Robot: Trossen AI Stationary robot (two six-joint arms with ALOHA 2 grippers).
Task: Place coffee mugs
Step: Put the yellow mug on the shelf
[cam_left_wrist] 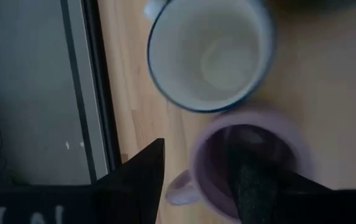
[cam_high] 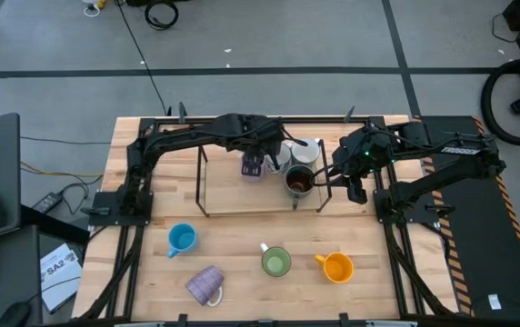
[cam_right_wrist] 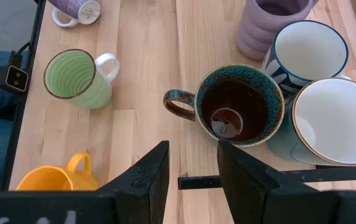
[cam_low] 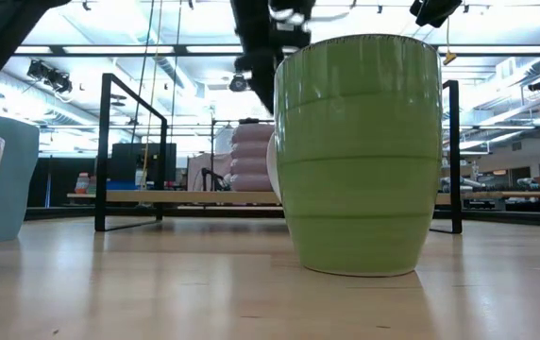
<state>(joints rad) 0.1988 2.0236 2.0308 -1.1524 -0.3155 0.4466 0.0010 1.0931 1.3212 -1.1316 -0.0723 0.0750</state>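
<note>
Up at the far side of the counter (cam_high: 151,272), inside the black rack (cam_high: 204,182), the left pincer (cam_high: 254,163) has 1 finger down inside the lilac mug (cam_left_wrist: 246,162) and the other outside its wall, so the fingers straddle the rim; I cannot tell whether they actually pinch it. Just beside that mug stands the white mug with the blue rim (cam_left_wrist: 209,56), and next to those the dark glazed mug (cam_right_wrist: 237,106) and a pale teal mug (cam_right_wrist: 327,121), these 2 seeming to touch. That crowding is the worry: if the left pincer spreads or lifts off at a slant, I reckon it could drag the lilac mug into the blue-rimmed one and set the cluster knocking together, or tip it by its rim.

The right pincer (cam_high: 355,186) hangs over the rack's right end with its fingers apart and nothing between them, near the dark glazed mug; a drop from there might catch that mug's handle or the rack bar.

4 mugs wait on the near counter: bright blue mug (cam_high: 181,239), second lilac mug (cam_high: 205,285) on its side, green mug (cam_high: 275,262) and orange mug (cam_high: 336,267).
</note>
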